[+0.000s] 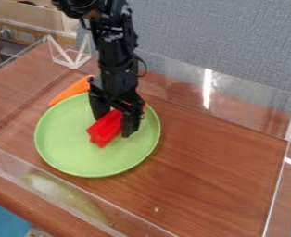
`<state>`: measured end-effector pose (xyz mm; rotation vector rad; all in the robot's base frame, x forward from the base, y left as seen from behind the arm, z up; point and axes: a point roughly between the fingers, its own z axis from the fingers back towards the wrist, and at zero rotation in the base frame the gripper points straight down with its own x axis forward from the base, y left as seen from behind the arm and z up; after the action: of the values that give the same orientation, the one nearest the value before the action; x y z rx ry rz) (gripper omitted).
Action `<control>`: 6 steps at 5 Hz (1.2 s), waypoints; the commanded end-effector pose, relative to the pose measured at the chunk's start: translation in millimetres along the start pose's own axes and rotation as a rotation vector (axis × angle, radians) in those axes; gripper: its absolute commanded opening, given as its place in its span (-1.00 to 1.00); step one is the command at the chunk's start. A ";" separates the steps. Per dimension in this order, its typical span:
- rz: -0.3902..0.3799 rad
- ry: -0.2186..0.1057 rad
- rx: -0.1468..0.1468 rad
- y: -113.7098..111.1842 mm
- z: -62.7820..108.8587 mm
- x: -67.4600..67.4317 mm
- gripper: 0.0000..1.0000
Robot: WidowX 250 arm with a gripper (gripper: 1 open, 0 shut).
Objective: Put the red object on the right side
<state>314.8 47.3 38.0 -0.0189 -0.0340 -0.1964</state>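
The red block (105, 128) lies on the green plate (64, 148), near its middle. The gripper (116, 118) stands over its upper end, jaws closed around it. The block looks light, rigid and smooth; pinching across its narrow width should work best.

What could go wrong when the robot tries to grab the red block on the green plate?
The gripper is low over the red block with its jaws closed around it, and the block lies slanted on the green plate, so they might pinch a corner and let it slip. The jaws could also push on the plate and slide it. The orange carrot peeks out just behind the plate and could get bumped.
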 end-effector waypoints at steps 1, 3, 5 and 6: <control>-0.017 -0.049 0.019 4.2 16.8 10.6 -1.00; -0.012 -0.116 0.052 -52.5 76.9 21.9 -1.00; -0.237 -0.070 -0.006 -150.3 43.8 27.5 -1.00; -0.269 -0.023 -0.025 -167.3 19.7 21.9 -1.00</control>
<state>297.8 -118.4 46.8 -0.0349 -0.0083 -0.4628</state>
